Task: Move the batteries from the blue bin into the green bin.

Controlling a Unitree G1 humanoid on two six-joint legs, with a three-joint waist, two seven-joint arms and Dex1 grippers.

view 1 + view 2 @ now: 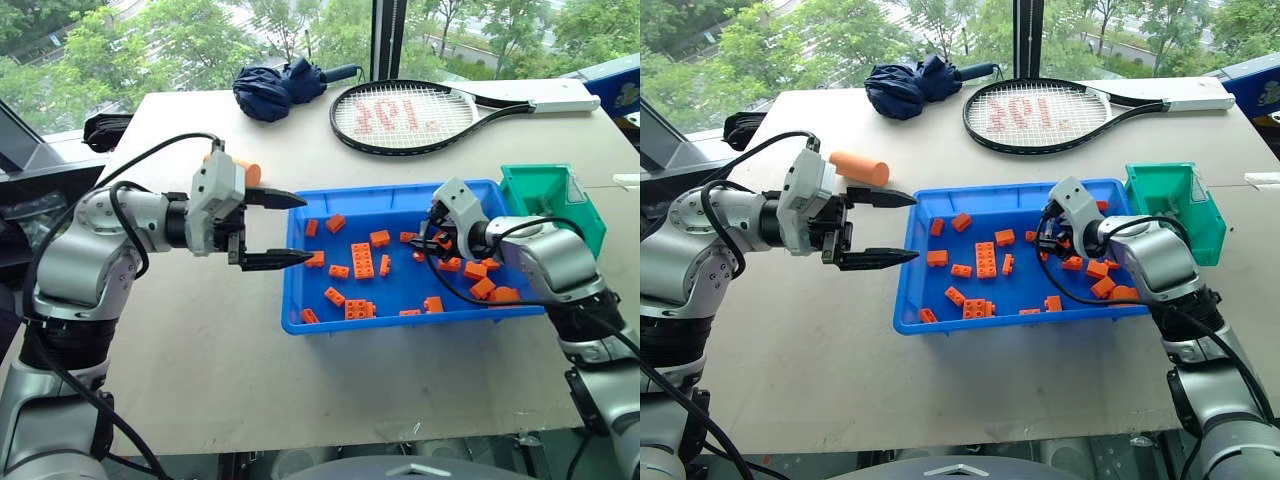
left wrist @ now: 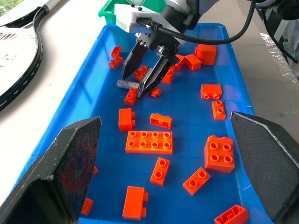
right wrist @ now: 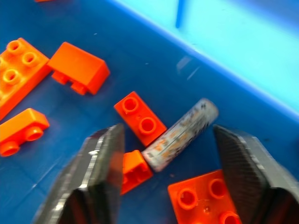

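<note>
Grey battery point(image 3: 180, 135) between the right gripper's point(image 2: 145, 77) parted jaws.
Left gripper point(image 1: 275, 228) gapes over the blue bin's point(image 1: 300, 322) rim.

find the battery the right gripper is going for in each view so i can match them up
Left eye view: not discernible; the right gripper covers that spot in the blue bin.
Right eye view: likewise hidden by that gripper.
Left wrist view: battery lying flat on the bin floor beside the black fingertips.
Right wrist view: grey cylinder between the two fingers, untouched.
Shared landmark: the small orange brick beside the battery.
</note>
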